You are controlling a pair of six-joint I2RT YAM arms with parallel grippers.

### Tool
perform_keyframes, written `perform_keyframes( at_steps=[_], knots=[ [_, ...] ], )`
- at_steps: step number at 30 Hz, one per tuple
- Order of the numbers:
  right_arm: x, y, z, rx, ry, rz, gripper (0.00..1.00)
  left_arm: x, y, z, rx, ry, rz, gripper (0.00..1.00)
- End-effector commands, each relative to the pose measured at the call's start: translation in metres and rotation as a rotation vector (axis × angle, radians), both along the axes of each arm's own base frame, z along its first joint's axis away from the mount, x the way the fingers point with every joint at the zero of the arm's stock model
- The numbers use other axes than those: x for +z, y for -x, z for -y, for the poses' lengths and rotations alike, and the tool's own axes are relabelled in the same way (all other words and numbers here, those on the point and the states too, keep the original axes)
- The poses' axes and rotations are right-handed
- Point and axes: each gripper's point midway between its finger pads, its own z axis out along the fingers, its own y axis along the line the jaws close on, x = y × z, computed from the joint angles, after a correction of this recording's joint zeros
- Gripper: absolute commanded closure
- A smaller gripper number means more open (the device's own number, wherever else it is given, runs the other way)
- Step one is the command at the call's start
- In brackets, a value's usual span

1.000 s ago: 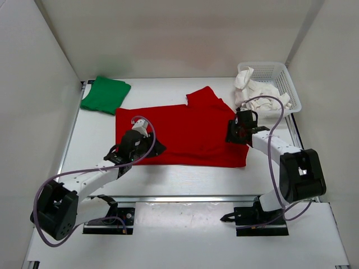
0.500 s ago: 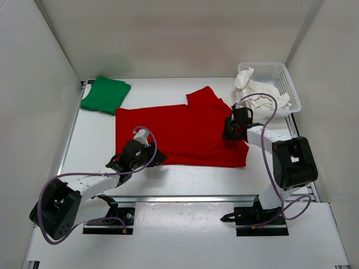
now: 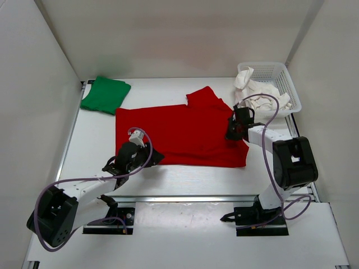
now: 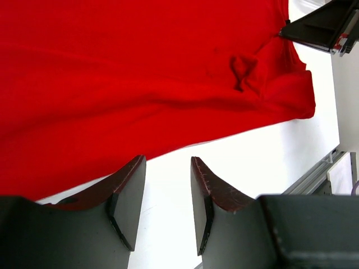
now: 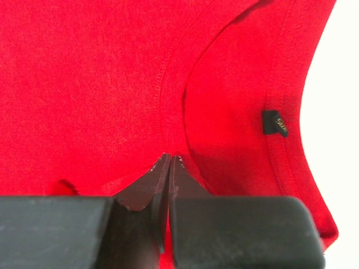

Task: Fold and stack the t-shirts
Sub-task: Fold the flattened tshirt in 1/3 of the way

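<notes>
Red t-shirt [image 3: 185, 131]: spread flat in the middle of the table [image 3: 95, 145]; long axis runs left to right, collar toward the right, one sleeve pointing to the far side.
Green t-shirt [image 3: 105, 94]: folded, far left corner.
White t-shirt [image 3: 259, 92]: crumpled in the basket [image 3: 289, 78], far right.
Your left gripper [image 4: 168, 168]: fingers apart, just off the red cloth's near edge.
Your right gripper [image 5: 169, 159]: fingers together at the collar seam; you cannot tell whether cloth is caught.
Change: a second ago your left gripper sat over the cloth and your right fingers stood apart.

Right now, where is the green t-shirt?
In the top view, the folded green t-shirt lies in the far left corner of the table, just beyond the spread red t-shirt.
</notes>
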Motion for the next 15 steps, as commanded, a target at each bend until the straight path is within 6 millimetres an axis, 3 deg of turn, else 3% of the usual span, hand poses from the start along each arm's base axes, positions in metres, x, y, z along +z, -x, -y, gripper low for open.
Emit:
perform_keyframes(
  at_steps=[1,11,15],
  knots=[
    [0.037,-0.023,0.000,-0.022,-0.041,0.124,1.00,0.007,0.000,0.002,-0.008,0.023,0.018,0.52],
    [0.077,-0.038,0.009,-0.086,-0.135,0.284,1.00,0.008,-0.002,0.001,-0.002,0.029,0.016,0.52],
    [0.078,-0.038,0.018,-0.117,-0.169,0.319,1.00,0.008,-0.004,-0.004,0.014,0.022,0.023,0.52]
  ],
)
